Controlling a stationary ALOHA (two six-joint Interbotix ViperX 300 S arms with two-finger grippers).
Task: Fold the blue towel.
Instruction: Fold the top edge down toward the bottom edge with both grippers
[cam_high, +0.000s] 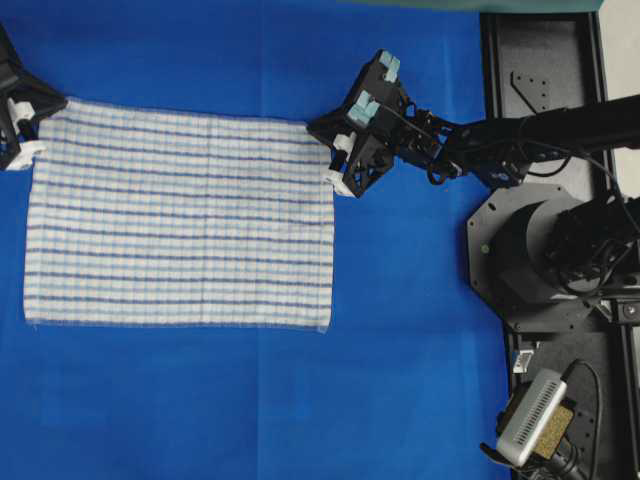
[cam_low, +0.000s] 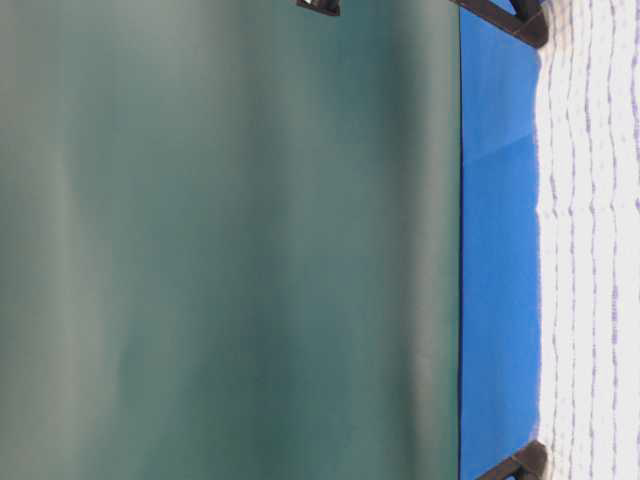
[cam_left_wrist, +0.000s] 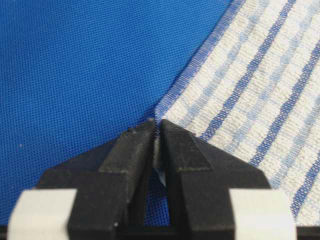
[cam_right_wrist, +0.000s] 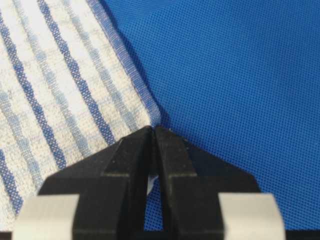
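The blue towel (cam_high: 180, 215), white with dark-blue and light-blue check stripes, lies flat and spread out on the blue table cover. My left gripper (cam_high: 28, 125) is at its far left corner, shut on that corner; the left wrist view shows the corner of the towel (cam_left_wrist: 250, 75) pinched between the black fingertips of the left gripper (cam_left_wrist: 156, 125). My right gripper (cam_high: 328, 150) is at the far right corner, shut on it; the right wrist view shows the towel (cam_right_wrist: 60, 100) running into the closed right gripper (cam_right_wrist: 152, 129). The towel's edge also shows in the table-level view (cam_low: 595, 240).
The blue table cover (cam_high: 400, 350) surrounds the towel. The right arm's black base (cam_high: 550, 250) and a small grey device (cam_high: 532, 430) stand on the black strip at the right. A green backdrop (cam_low: 230, 240) fills the table-level view.
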